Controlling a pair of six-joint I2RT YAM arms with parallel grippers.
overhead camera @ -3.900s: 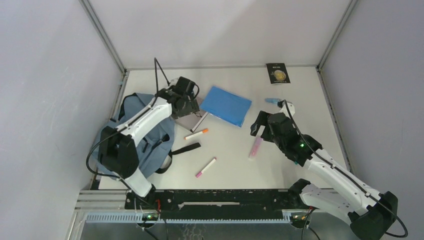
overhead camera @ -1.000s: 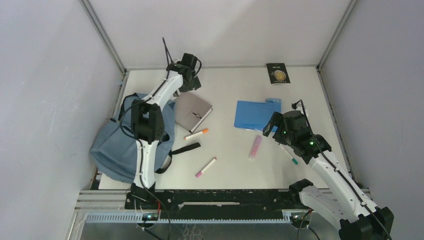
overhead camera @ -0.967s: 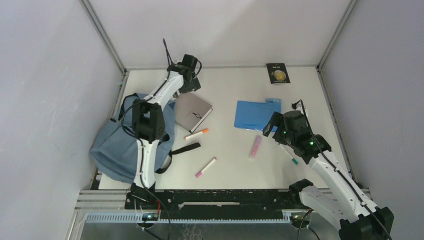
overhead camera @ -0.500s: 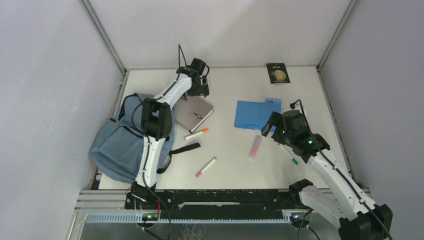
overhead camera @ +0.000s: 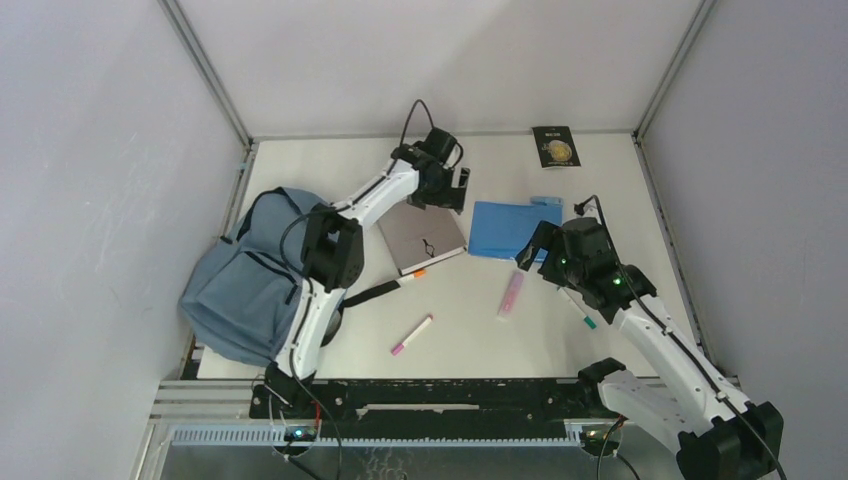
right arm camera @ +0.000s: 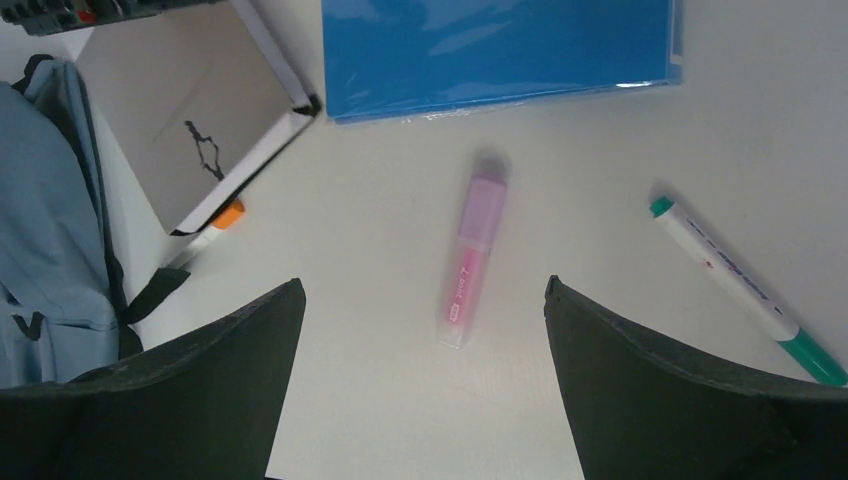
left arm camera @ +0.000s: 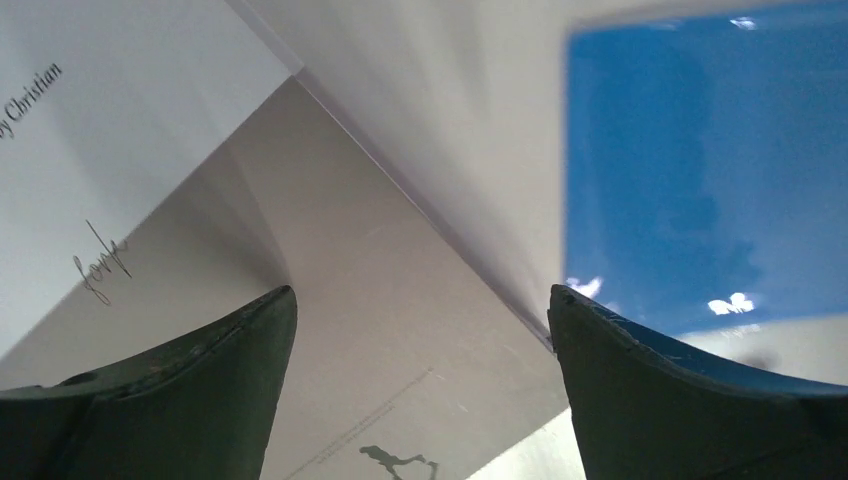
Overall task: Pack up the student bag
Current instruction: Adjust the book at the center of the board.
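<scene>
Student bag (overhead camera: 245, 290) lies slumped at the near-left of the table (overhead camera: 470, 345), and to us nothing looks packed: pink-tipped marker (overhead camera: 412, 334), green pen (right arm camera: 735, 275), pink highlighter (right arm camera: 470, 262) and orange marker (right arm camera: 212, 232) lie loose. Right gripper (right arm camera: 420, 300) hangs jaws apart over the highlighter. Farther out, left gripper (left arm camera: 420, 320) gapes empty above grey notebook (overhead camera: 420, 238) and blue folder (overhead camera: 505, 228); black booklet (overhead camera: 556, 146) waits at the far edge.

Student bag (right arm camera: 45, 230) cropped (left edge), orange marker (right arm camera: 228, 215) beside notebook (right arm camera: 185, 115)

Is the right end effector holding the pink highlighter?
No, the pink highlighter lies loose on the table; the right end effector is open.
</scene>
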